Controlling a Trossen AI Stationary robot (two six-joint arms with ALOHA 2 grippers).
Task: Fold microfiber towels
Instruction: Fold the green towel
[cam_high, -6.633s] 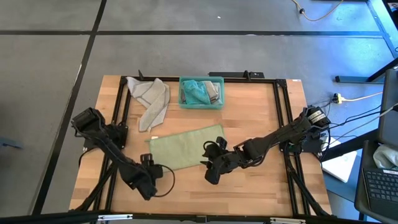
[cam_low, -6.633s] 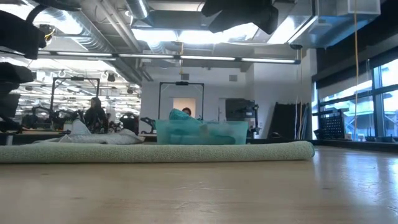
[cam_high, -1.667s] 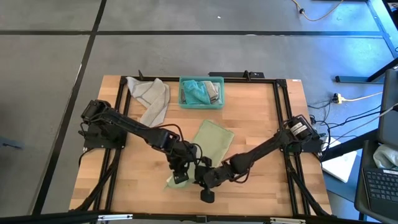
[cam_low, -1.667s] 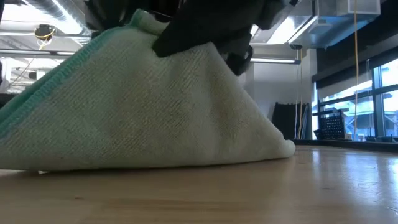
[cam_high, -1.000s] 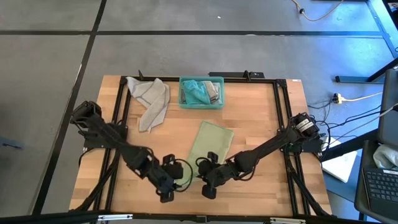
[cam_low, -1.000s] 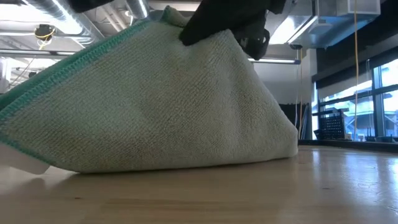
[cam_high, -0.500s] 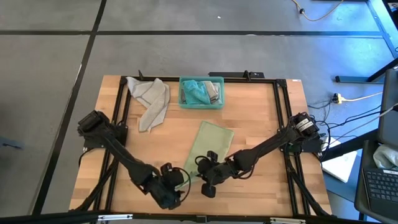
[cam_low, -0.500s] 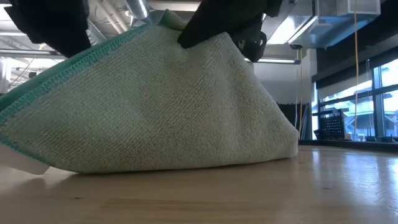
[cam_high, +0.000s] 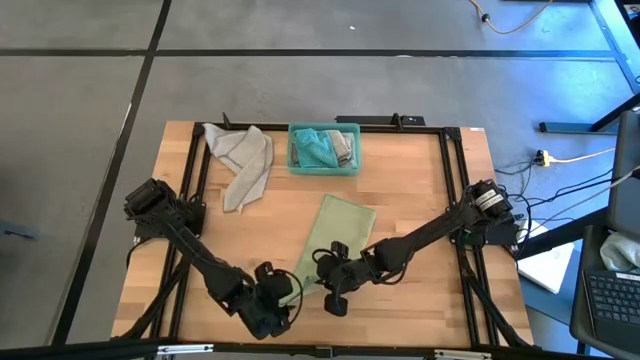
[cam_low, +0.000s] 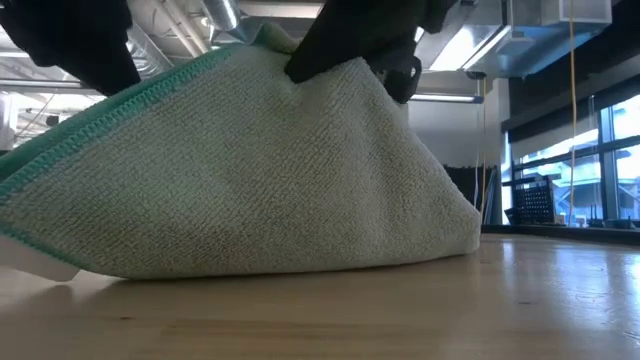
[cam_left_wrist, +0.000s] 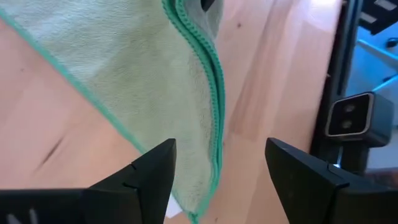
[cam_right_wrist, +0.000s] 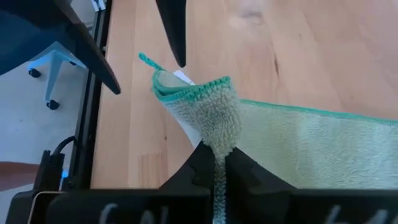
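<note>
High view: the pale green towel (cam_high: 335, 235) lies near the tabletop's (cam_high: 410, 180) front middle, one corner lifted — the right gripper (cam_high: 330, 283) pinches that corner, fingers pressed together on the folded teal-stitched edge. The left gripper (cam_high: 272, 305) sits just beside the towel's near corner, fingers (cam_left_wrist: 155, 171) spread wide, gripping nothing. Behind, a grey towel (cam_high: 243, 160) lies crumpled beside a teal bin (cam_high: 323, 165) holding more cloths — well apart from both arms.

Pale green towel (cam_low: 250, 170) nubby matt cloth; table (cam_low: 400, 310) smooth wood
</note>
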